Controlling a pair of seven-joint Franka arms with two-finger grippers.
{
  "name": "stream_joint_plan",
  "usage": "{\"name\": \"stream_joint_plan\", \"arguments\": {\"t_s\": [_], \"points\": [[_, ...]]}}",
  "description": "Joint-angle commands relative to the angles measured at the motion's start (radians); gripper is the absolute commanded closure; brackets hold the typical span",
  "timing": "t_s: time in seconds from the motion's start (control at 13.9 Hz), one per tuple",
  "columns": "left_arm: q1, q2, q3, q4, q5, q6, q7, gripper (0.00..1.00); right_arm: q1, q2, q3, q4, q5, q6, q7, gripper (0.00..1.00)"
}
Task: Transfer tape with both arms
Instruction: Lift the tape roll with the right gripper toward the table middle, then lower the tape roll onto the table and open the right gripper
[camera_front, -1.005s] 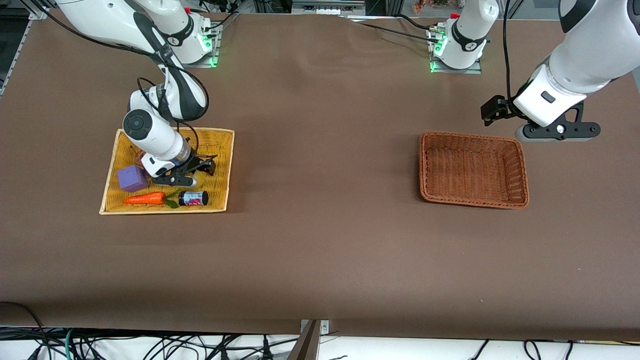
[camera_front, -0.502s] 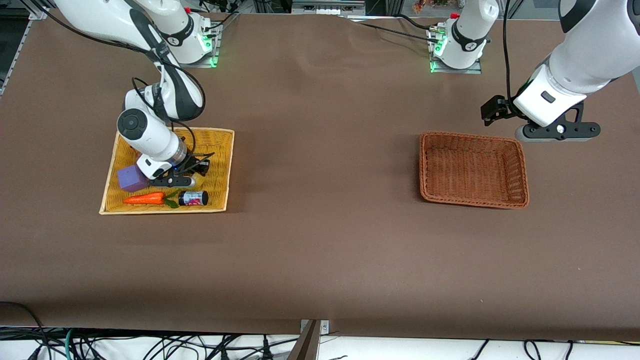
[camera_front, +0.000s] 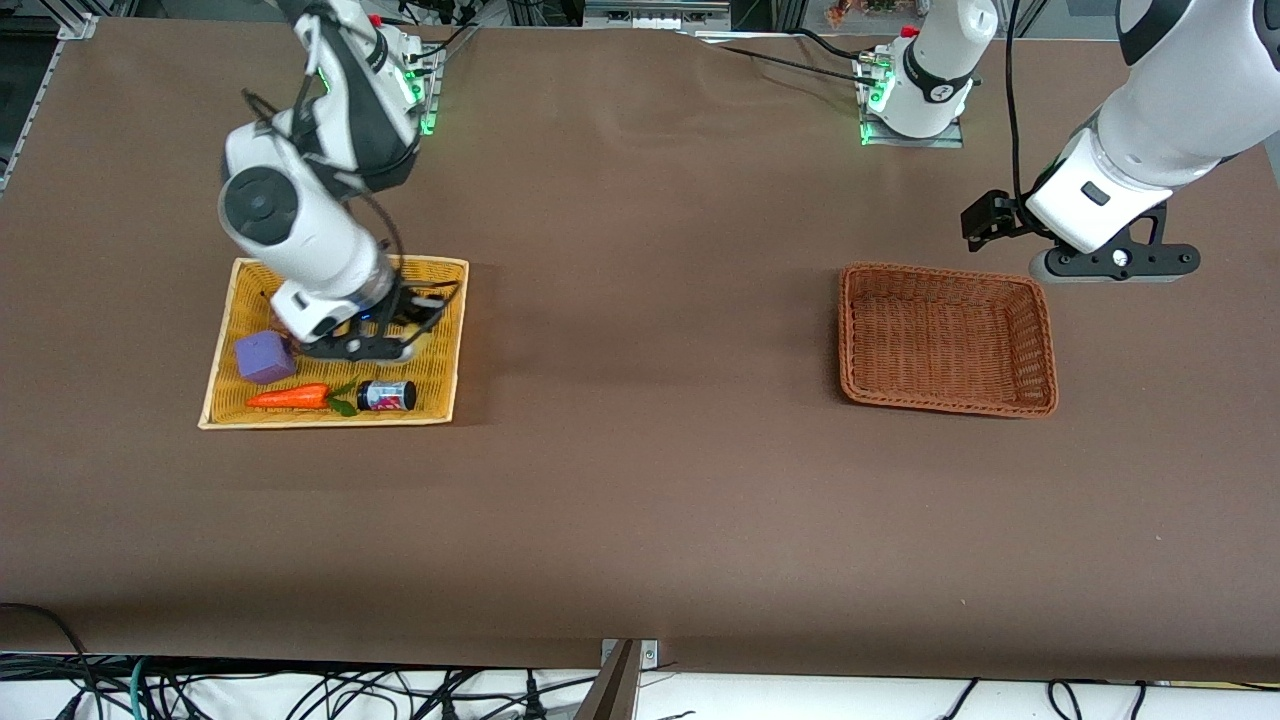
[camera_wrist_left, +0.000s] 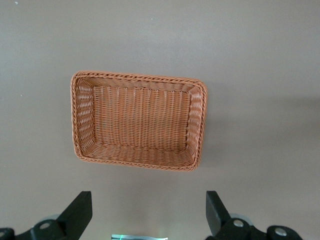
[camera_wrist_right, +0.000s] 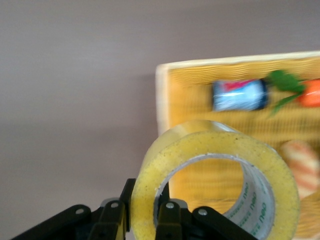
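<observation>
The tape (camera_wrist_right: 215, 170), a pale-yellow roll with a grey core, is held flat in my right gripper (camera_wrist_right: 146, 212). The jaws are shut on the roll's wall, one finger inside the core and one outside. In the front view the right gripper (camera_front: 372, 342) is held above the yellow tray (camera_front: 442, 385), and the wrist hides most of the tape. My left gripper (camera_front: 1115, 263) is open and empty, waiting over the table beside the brown basket (camera_front: 850, 330) at the left arm's end. Its fingers (camera_wrist_left: 80, 212) stand wide apart in the left wrist view.
The yellow tray holds a purple cube (camera_front: 264, 357), a carrot toy (camera_front: 290, 397) and a small can (camera_front: 388, 396). A striped croissant toy (camera_wrist_right: 302, 167) shows in the right wrist view. The brown basket (camera_wrist_left: 137, 77) holds nothing.
My right arm has risen from the yellow tray with the tape held in its gripper. The left arm has not moved.
</observation>
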Motion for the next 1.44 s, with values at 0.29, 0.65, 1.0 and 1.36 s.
{"name": "stream_joint_plan", "arguments": {"t_s": [0.29,0.65,1.0,1.36], "points": [[0.000,-0.024,0.003,-0.017,-0.022,-0.005,0.014,0.00,0.327,0.299,0.005,0.372,-0.104,-0.061,0.490,1.00],[0.000,-0.024,0.003,-0.018,-0.027,-0.005,0.014,0.00,0.459,0.536,0.000,0.540,-0.176,-0.027,0.637,1.00],[0.000,-0.024,0.003,-0.017,-0.027,-0.005,0.015,0.00,0.477,0.605,0.000,0.540,-0.189,0.030,0.637,1.00],[0.000,-0.024,0.003,-0.017,-0.028,-0.005,0.015,0.00,0.491,0.653,0.000,0.538,-0.189,0.094,0.638,1.00]]}}
